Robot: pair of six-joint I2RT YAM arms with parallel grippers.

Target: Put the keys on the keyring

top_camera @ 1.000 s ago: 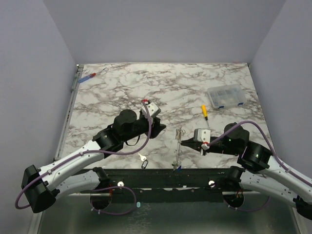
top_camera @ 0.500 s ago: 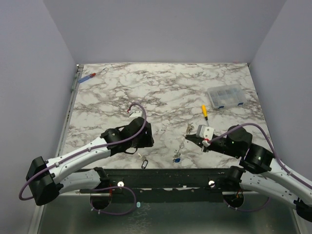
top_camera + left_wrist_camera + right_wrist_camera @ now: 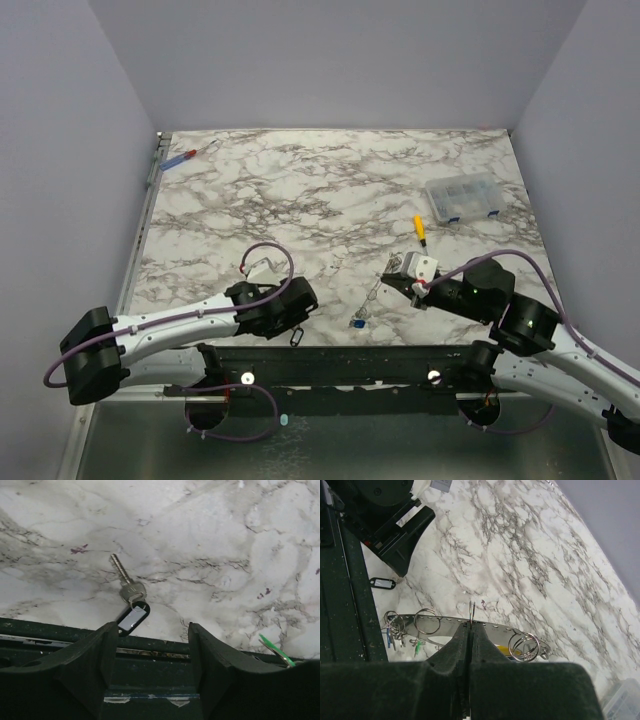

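Observation:
My right gripper [image 3: 392, 281] is shut on the keyring [image 3: 470, 626], a long thin silver loop seen nearly edge-on, and holds it well above the marble. Small split rings [image 3: 426, 621] hang on the loop. A cluster with blue- and green-capped keys [image 3: 395, 632] hangs at its near end and shows in the top view [image 3: 357, 323]. My left gripper [image 3: 152, 630] is open and empty, low at the table's near edge. A loose silver key [image 3: 126, 581] with a black tag [image 3: 133, 618] lies just beyond its fingertips; the tag shows in the top view [image 3: 296, 337].
A yellow-handled screwdriver [image 3: 420, 228] lies right of centre, and a clear compartment box [image 3: 462, 197] sits further right. A red-and-blue screwdriver [image 3: 180, 158] lies at the far left corner. A black rail [image 3: 330, 365] runs along the near edge.
My left arm has swung back and down toward the near edge, over the tagged key. My right gripper has shifted only slightly, still holding the keyring.

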